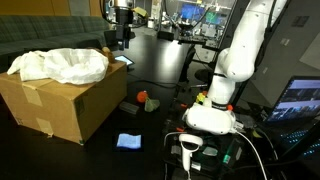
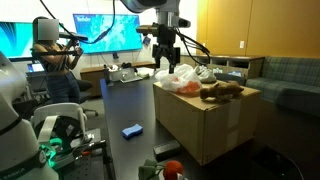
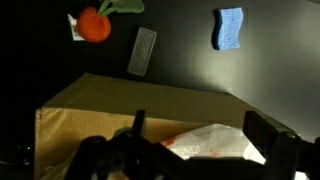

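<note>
**Black table, brown box, gripper spread wide above**

Matte black tabletop [image 2: 125, 105] fills a lab with lit monitors [image 2: 105, 30] behind. On it stands a large brown cardboard box [image 1: 60, 105], topped with crumpled white plastic sheeting [image 1: 65, 65] beside a brown furry toy [image 2: 220, 92]. The black gripper [image 2: 166, 64] hovers over the plastic, jaws fully apart, gripping nothing. Beside the box lie a blue rectangular sponge [image 3: 229, 28], a flat grey block [image 3: 143, 50] and a round orange toy [image 3: 95, 25].

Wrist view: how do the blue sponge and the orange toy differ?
The sponge is blue, flat and rectangular; the toy is orange, rounded, with a green top. The toy lies close to a grey block; the sponge lies alone. Both rest on the dark surface, outside the box.
</note>
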Controlling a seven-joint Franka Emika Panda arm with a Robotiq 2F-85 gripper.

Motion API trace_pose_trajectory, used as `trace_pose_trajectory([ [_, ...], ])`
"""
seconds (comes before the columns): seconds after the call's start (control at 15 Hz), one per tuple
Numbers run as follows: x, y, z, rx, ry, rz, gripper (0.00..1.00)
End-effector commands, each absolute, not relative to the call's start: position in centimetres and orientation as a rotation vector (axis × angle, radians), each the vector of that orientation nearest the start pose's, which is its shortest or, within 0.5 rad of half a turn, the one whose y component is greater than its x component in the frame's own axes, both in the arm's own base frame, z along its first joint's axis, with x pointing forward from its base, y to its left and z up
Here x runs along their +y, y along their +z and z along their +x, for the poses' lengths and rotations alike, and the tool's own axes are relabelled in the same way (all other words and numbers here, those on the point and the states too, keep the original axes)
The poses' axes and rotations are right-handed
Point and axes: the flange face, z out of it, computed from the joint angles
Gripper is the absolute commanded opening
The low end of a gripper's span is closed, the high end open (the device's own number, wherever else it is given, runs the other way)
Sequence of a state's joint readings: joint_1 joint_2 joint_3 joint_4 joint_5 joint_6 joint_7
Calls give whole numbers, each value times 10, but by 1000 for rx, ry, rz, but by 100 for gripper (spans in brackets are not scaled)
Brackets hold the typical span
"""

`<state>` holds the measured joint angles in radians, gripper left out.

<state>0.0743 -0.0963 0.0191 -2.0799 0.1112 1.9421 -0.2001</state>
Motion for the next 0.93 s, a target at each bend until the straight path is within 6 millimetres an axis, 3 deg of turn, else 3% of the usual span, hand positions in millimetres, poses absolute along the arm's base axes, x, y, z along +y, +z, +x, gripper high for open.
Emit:
trace_pose_trajectory([
  [0.0, 100, 470, 554, -241, 89, -2948, 100],
  [0.27, 133, 467, 581, 54, 114, -2893, 100],
  [0.53, 148, 462, 601, 380, 139, -2887, 100],
  [0.87, 166, 440, 614, 797, 201, -2838, 100],
])
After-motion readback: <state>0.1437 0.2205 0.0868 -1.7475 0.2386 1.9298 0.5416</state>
